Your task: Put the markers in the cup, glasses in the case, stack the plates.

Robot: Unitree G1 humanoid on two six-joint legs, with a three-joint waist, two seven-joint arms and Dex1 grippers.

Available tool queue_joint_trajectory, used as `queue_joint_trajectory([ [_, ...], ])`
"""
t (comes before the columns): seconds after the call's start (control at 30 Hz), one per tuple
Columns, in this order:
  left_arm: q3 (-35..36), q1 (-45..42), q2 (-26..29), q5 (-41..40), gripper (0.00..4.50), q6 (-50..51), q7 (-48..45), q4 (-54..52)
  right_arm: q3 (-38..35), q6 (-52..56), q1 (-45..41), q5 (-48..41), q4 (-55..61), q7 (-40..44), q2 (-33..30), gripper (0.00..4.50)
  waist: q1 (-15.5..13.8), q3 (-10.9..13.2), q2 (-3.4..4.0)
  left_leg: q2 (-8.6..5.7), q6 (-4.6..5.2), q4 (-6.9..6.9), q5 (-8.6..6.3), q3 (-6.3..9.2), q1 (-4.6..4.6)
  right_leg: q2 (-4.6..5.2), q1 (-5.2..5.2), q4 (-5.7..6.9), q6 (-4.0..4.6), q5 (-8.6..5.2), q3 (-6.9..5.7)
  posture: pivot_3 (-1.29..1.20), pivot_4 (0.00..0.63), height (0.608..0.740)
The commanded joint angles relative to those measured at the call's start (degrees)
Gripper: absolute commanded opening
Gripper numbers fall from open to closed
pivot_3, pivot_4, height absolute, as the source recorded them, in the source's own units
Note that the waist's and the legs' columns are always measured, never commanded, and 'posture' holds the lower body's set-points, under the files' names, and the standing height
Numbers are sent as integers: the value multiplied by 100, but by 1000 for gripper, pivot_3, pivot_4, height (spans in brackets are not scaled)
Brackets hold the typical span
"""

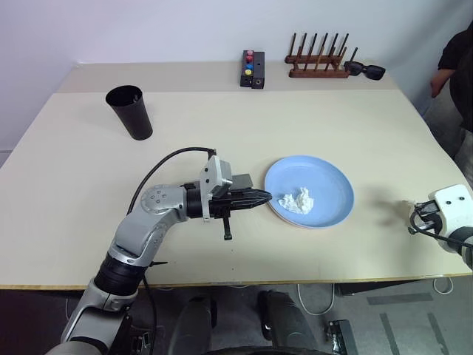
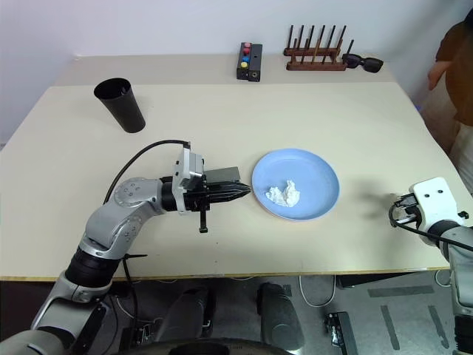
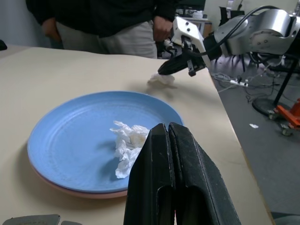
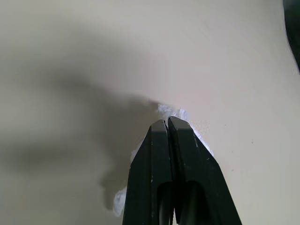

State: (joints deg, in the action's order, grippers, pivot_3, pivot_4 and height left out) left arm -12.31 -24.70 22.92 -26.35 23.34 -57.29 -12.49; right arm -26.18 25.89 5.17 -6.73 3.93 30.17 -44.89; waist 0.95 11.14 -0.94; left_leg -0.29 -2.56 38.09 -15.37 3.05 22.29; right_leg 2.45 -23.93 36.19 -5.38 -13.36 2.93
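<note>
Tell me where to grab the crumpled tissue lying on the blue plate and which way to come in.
Judging by its pose, take the crumpled tissue by its raised middle bunch, coming straight down from above. It lies loose near the centre of the blue plate, and the plate's raised rim would probably get in the way of a low sideways approach.

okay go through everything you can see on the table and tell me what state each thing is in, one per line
Light blue round plastic plate: stacked on the salmon pink plate, crumpled white tissue lying in it.
Tall black tapered cup: upright.
Left gripper: shut, empty, beside the blue plate.
Right gripper: shut, at a second white tissue wad near the table edge.
Black sunglasses: resting by the wooden rack.
</note>
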Motion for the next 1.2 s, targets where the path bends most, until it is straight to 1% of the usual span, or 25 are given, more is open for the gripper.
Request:
queue_joint_trajectory([
  [0.03,173,-119,54,-26,0,-99,-17,-3,-187,88,-101,-63,120,4,-148,252,-2,0,0,0,0,0,0,0,0,0,0,0,0,0,0,0,150,735],
  [0.1,166,-125,65,-36,0,-89,-10,-21,-205,92,-115,-47,2,-53,-136,805,-7,0,0,0,0,0,0,0,0,0,0,0,0,0,0,0,150,735],
  [0.13,160,-127,67,-48,0,-64,6,-56,-191,90,-126,-23,-49,-98,-121,1217,-12,0,0,0,0,0,0,0,1,0,0,-1,0,0,0,0,150,735],
  [0.2,146,-132,60,-76,0,-4,45,-134,-162,157,-187,-20,-184,-188,-62,2304,-21,0,0,-1,0,0,0,0,2,2,0,-1,0,0,0,0,150,735],
  [0.23,141,-135,56,-88,0,22,61,-165,-157,220,-222,-49,-261,-222,-27,2687,-18,0,0,-1,0,0,0,0,2,3,0,-1,0,0,0,0,150,735],
  [0.27,135,-135,50,-101,0,47,77,-199,-153,288,-246,-95,-361,-233,10,3169,-16,0,0,-1,0,0,0,0,2,3,0,-2,0,0,0,0,150,735],
  [0.47,211,-133,109,-137,0,114,108,-224,-179,644,-327,-266,-658,-310,125,3169,-8,0,0,-1,0,-1,0,0,1,1,0,-1,1,0,0,0,150,735],
  [0.57,247,-85,169,-103,0,54,88,-158,-184,665,-333,-327,-676,-336,150,2360,-8,0,0,-1,0,0,0,0,0,1,2,-1,0,0,0,0,150,735],
  [0.7,271,-61,192,-93,0,28,91,-133,-190,657,-358,-407,-555,-348,163,376,-8,0,0,-1,0,0,0,0,1,2,2,-2,0,0,0,0,150,735],
  [0.73,283,-55,195,-81,0,21,97,-128,-187,640,-360,-402,-523,-370,159,86,-9,0,0,-1,0,0,0,0,1,2,2,-2,0,0,0,0,150,735],
  [0.87,457,-94,257,44,0,-122,191,59,-101,208,-417,-362,-35,-294,64,86,5,0,2,-1,0,0,0,0,0,1,1,-2,0,0,0,0,150,735],
  [1.0,786,-160,550,140,0,-274,184,407,296,202,-684,-1021,1309,388,97,86,87,0,5,4,0,-3,0,0,-2,-6,-3,0,-2,0,0,0,150,735],
  [1.03,817,-172,589,151,0,-305,174,466,365,249,-725,-1112,1469,483,107,86,111,0,5,7,0,-4,0,2,-3,-9,-4,3,-3,-1,0,0,150,735],
  [1.13,917,-150,746,212,0,-436,111,628,839,464,-889,-1305,1932,716,118,86,97,1,3,8,0,-4,0,11,2,-10,-4,1,-5,-2,-6,0,150,735],
  [1.2,1019,-96,847,239,0,-494,105,692,1502,496,-1069,-1095,2034,782,128,86,82,3,-1,4,0,-4,0,10,7,-1,-4,-3,-3,0,-6,0,150,735],
])
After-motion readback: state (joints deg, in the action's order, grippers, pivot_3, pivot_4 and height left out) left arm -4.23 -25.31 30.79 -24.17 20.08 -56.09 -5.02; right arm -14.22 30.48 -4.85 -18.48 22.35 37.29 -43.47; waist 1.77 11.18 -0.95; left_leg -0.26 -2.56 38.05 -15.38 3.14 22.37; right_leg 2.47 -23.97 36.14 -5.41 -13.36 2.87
